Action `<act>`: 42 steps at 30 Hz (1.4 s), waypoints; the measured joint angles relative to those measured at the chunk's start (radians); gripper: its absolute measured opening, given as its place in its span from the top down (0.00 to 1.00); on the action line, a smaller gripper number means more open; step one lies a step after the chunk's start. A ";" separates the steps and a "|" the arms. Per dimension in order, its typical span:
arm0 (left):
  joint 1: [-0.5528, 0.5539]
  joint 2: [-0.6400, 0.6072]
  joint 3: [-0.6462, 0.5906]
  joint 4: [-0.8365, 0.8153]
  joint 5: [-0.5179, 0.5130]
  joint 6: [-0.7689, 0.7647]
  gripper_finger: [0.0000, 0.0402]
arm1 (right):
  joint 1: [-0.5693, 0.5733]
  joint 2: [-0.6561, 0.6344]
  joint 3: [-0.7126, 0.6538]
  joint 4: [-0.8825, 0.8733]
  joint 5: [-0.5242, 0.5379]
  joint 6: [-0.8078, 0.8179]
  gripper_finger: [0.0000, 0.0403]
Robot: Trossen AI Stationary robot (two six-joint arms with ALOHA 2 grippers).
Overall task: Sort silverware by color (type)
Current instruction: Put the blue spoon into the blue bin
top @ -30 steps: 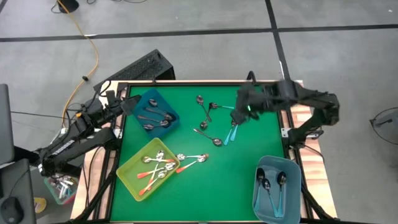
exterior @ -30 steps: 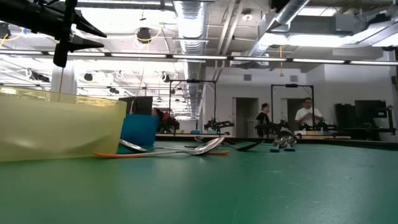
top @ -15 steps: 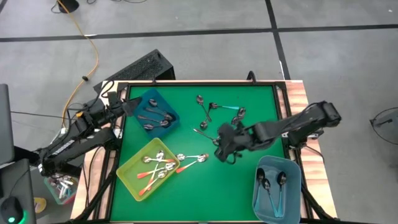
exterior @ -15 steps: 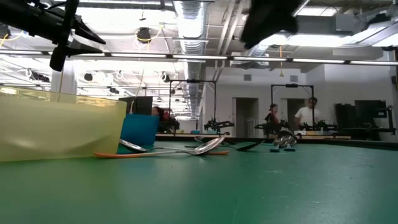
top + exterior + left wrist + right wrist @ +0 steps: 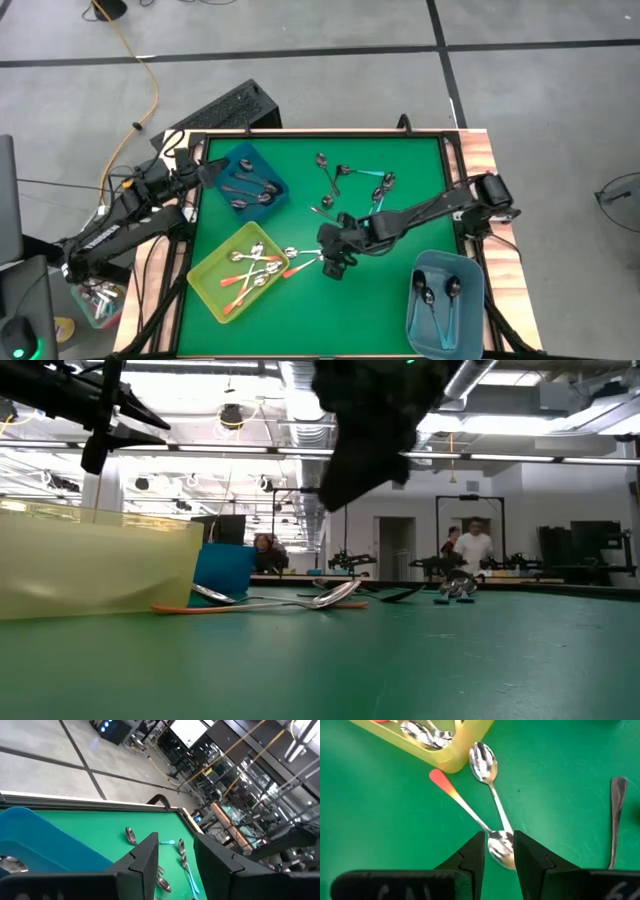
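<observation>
High view: right gripper (image 5: 333, 262) hangs over two orange-handled spoons (image 5: 308, 255) lying just beside the yellow bin (image 5: 205, 283). Left gripper (image 5: 204, 172) waits at the dark blue bin (image 5: 245, 160).

Low view: the spoons (image 5: 290, 600) lie flat on the table (image 5: 400, 660).

Right wrist view: fingers (image 5: 472, 851) spread, empty, a spoon bowl (image 5: 501, 847) between them.

Left wrist view: fingers (image 5: 147, 857) spread, empty; loose spoons (image 5: 181, 855) lie beyond.

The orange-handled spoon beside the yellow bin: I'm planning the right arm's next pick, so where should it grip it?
Probably from straight above, on the slim handle of the orange-handled spoon, jaws straddling it crosswise. It lies flat, and its bowl end crosses a second spoon, so mid-handle is clearer. The right gripper hangs open over that crossing.
</observation>
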 joint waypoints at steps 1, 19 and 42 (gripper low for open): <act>0.000 0.000 0.000 -0.002 0.009 0.007 0.73 | -0.001 0.011 0.001 0.029 0.000 -0.004 0.72; 0.000 0.000 0.000 -0.031 0.016 0.049 0.73 | -0.039 0.025 0.001 0.119 0.008 0.058 0.72; 0.000 0.000 0.000 -0.037 -0.003 0.048 0.73 | -0.071 0.025 0.001 0.143 0.010 0.042 0.72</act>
